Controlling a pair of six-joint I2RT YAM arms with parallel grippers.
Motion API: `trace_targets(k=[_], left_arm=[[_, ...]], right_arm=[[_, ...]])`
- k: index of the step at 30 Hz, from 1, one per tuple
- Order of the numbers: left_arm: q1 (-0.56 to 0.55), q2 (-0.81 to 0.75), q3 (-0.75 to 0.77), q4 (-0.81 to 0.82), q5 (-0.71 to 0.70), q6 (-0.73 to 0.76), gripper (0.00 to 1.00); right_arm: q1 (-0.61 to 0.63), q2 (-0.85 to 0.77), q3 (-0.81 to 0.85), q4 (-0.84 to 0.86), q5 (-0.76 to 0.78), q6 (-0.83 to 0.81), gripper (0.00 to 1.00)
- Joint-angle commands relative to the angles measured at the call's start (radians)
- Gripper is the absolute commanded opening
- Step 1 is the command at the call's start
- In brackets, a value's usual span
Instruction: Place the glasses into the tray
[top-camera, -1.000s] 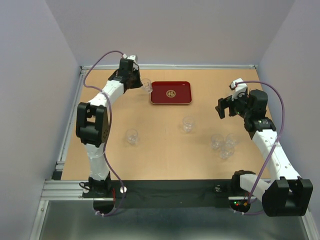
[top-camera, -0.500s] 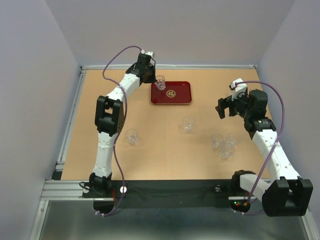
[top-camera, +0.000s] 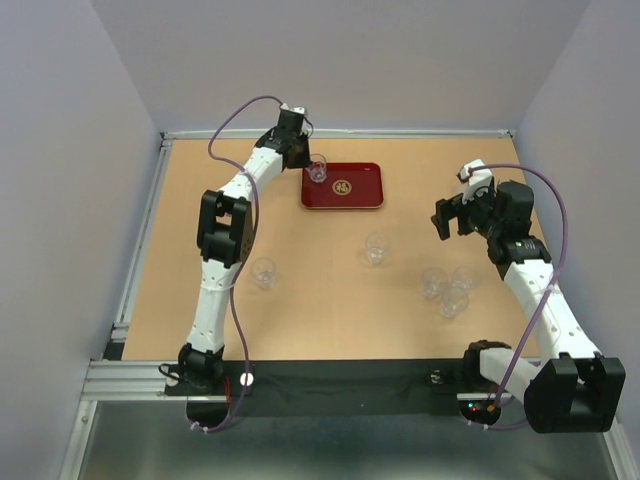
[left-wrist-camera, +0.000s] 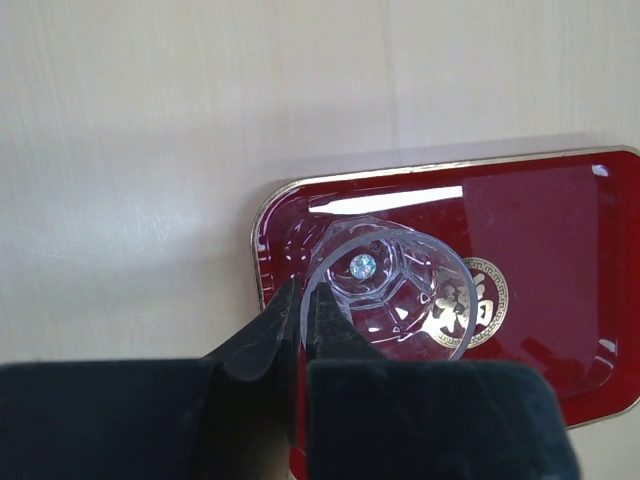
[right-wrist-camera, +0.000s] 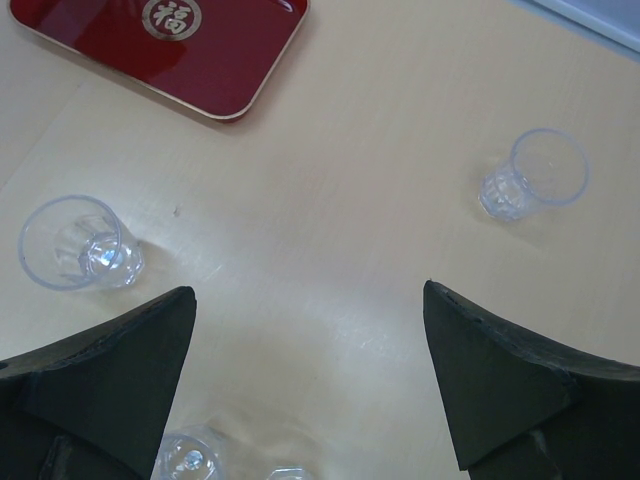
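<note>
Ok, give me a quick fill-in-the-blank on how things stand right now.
1. In the top view, the left end effector holds one glass over the ____ end of the tray.
2. The right end effector holds nothing, and its jaws are ____.
3. ____ glasses stand on the table outside the tray.

Missing words: left; open; Six

Your left gripper (left-wrist-camera: 304, 300) hides the near wall of the small clear glass tumbler (left-wrist-camera: 395, 285); right of it, the flat dark-red rectangular tray (left-wrist-camera: 545, 225) runs off-frame.
</note>
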Motion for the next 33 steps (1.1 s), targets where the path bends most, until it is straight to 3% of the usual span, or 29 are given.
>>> trace_targets(k=[1,16,21,26,33], left_arm=[[-0.004,-0.007,0.098,-0.016,-0.037,-0.006,0.13],[-0.007,-0.064,0.119,-0.016,-0.052,0.017,0.46],[-0.007,-0.206,0.070,0.030,-0.017,0.044,0.57],[-0.004,-0.416,-0.158,0.136,-0.040,0.087,0.66],[0.004,-0.798,-0.552,0.308,-0.118,0.150,0.77]], right_arm=[[-0.002,-0.022,-0.010,0.019,0.014,-0.012,1.00],[-0.002,-0.017,-0.011,0.019,0.022,-0.016,1.00],[-0.003,-0.015,-0.016,0.019,0.006,-0.030,1.00],[-0.002,-0.017,-0.034,0.016,-0.056,-0.053,1.00],[-0.002,-0.025,-0.066,0.015,-0.265,-0.107,1.00]])
